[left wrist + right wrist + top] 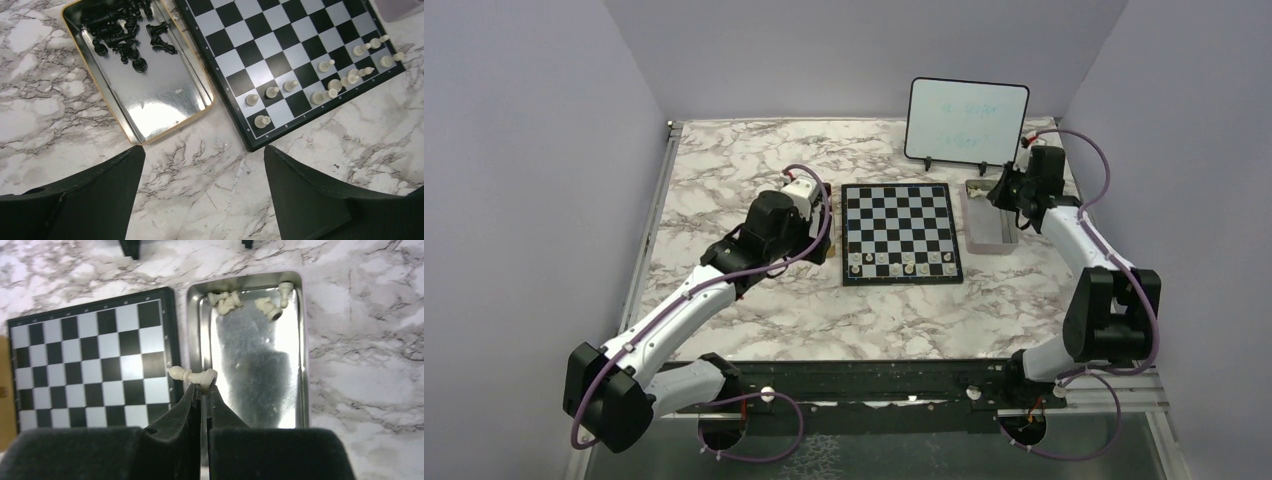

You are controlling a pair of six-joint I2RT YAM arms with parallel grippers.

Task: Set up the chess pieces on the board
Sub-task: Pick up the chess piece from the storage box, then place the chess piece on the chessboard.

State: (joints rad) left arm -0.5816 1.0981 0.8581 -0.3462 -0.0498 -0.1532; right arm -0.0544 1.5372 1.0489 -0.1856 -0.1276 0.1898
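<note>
The board (899, 215) lies mid-table, with several white chess pieces (894, 262) standing on its two near rows. My right gripper (205, 385) is shut on a cream-white chess piece (192, 375), held sideways above the gap between the board (90, 365) and the metal tray (192, 315). In the top view the right gripper (1002, 192) hangs over that tray (991, 235). My left gripper (204, 148) stands open over bare marble by the board's near left corner (255, 142), with nothing between its fingers. The white pieces (260, 121) show near that corner.
Several white pieces (270, 307) lie at the far end of the right tray. A gold-rimmed tray (165, 100) left of the board holds several black pieces (125, 30). An upright whiteboard (967, 122) stands behind the board. The left arm (764, 230) covers the left tray from above.
</note>
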